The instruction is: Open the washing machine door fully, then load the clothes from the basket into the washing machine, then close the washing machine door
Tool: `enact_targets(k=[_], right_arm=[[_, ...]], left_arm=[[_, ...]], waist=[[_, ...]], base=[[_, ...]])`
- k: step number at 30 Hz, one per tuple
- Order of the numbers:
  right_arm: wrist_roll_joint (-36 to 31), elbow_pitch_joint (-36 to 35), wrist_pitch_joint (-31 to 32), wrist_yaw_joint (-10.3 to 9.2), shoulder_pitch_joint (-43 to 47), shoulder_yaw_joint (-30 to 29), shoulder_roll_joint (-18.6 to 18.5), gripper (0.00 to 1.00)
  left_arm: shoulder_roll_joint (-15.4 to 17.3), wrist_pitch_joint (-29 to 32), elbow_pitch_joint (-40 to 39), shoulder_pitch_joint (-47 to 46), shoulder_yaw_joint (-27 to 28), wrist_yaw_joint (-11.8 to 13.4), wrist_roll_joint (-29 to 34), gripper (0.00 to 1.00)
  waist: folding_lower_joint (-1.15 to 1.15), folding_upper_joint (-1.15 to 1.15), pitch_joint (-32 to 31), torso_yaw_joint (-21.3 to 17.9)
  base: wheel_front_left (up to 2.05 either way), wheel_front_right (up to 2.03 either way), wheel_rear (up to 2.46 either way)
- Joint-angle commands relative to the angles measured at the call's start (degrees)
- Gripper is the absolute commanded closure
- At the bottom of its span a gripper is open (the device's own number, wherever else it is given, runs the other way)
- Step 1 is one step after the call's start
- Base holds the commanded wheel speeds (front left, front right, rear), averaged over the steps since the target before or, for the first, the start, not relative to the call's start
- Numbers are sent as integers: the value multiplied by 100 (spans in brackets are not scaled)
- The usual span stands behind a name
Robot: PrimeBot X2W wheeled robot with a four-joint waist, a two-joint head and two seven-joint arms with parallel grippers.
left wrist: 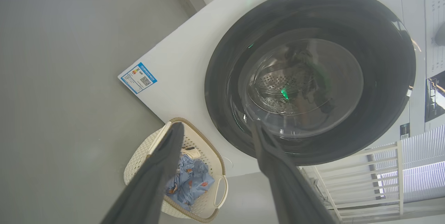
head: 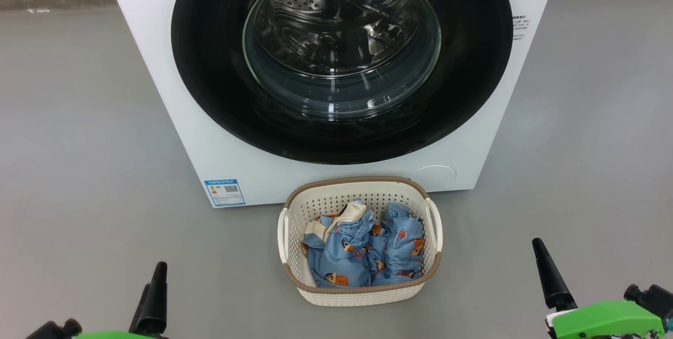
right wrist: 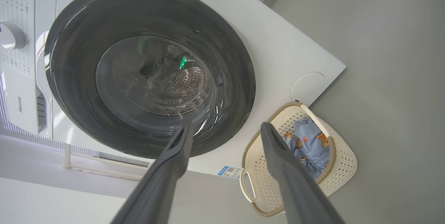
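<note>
I am seeing the washing machine door (head: 210,92) shining glossy black around clear glass, the basket (head: 363,297) showing matt perforated plastic, the clothes (head: 357,255) crumpling as soft cloth.

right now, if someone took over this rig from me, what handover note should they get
Left gripper: fingers apart, empty, low on the robot's left.
Right gripper: fingers apart, empty, low on the robot's right.
Washing machine door: shut on the washing machine.
Clothes: in the basket, which stands on the floor just in front of the machine.
Done: nothing yet.
Left: open the door fully, load the clothes, close the door.
</note>
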Motion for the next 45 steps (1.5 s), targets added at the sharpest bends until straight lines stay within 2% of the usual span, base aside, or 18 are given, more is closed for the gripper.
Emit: enact_targets(k=[1, 19, 45], right_arm=[[-188, -126, -74, 3, -299, 110, -76, 0], [-1538, -21, -376, 4, -393, 338, -102, 0], [-3012, 9, -794, 5, -490, 712, -234, 0]], left_arm=[[104, -82, -190, -174, 79, -12, 166, 0], [155, -385, -307, -141, -10, -15, 1585, 0], [264, -806, -541, -95, -155, -19, 3193, 0]], waist=[[-1, 0, 4, 3], [-1, 0, -49, 44], [-1, 0, -40, 77]], base=[[0, 0, 0], [0, 0, 0], [0, 0, 0]])
